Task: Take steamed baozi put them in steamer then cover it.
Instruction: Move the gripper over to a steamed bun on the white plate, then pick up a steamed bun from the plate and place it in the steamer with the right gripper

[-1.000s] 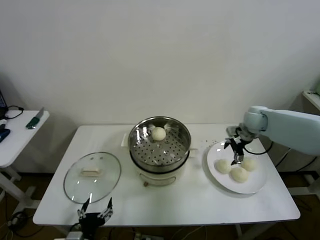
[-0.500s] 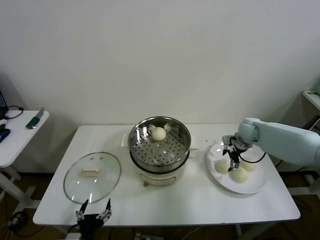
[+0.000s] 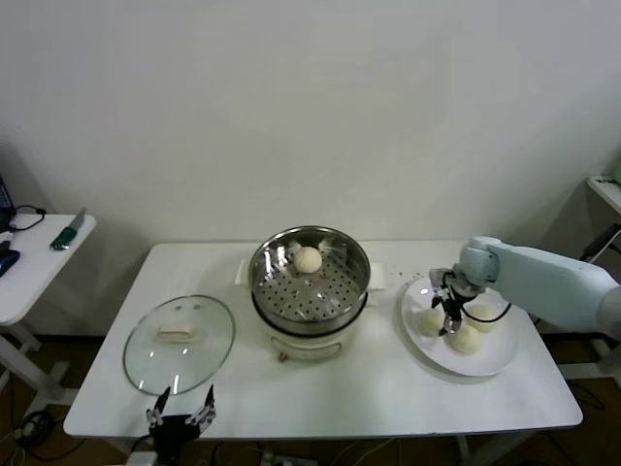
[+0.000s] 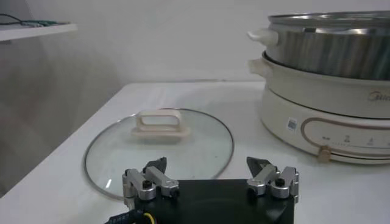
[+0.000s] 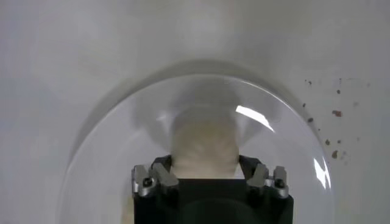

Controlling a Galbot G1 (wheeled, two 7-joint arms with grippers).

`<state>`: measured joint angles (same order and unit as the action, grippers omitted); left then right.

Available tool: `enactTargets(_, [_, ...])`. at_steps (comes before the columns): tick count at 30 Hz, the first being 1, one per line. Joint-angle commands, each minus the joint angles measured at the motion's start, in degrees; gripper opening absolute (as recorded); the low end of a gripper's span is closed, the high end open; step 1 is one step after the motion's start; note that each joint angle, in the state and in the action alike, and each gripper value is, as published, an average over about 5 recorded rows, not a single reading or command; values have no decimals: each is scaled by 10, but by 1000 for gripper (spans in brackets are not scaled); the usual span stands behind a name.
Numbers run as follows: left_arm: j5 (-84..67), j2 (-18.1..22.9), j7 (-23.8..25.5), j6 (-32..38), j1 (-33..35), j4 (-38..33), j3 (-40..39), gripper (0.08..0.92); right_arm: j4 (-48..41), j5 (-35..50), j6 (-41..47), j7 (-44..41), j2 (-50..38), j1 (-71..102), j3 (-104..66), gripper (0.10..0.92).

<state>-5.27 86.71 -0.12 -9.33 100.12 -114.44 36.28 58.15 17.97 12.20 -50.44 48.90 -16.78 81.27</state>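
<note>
While the right tool [image 3: 449, 316] straddles a baozi [image 5: 204, 143] on the plate [image 3: 490, 364], fingers apart and not yet clamped, close gently, then lift straight. Steamer [image 3: 310, 277] holds one bun; left tool [image 3: 181, 416] parked, spread wide.
</note>
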Motion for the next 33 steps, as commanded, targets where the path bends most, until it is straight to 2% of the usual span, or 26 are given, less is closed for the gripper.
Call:
enactTargets(1, [0, 1, 0, 0, 0, -1, -1, 823, -9, -5, -3, -1, 2, 10, -15, 716])
enactTargets(11, [4, 4, -1, 1, 3, -5, -2, 823, 33, 16, -31, -28, -21, -65, 5, 712])
enactTargets(21, [12, 7, -1, 4, 5, -10, -10, 823, 117, 132, -54, -66, -44, -289, 114, 712])
enactTargets(28, [12, 3, -1, 3, 6, -15, -14, 823, 155, 232, -47, -85, 11, -440, 183, 712])
enactTargets(33, [12, -1, -1, 2, 6, -21, -16, 823, 188, 308, -16, -71, 78, -481, 175, 712])
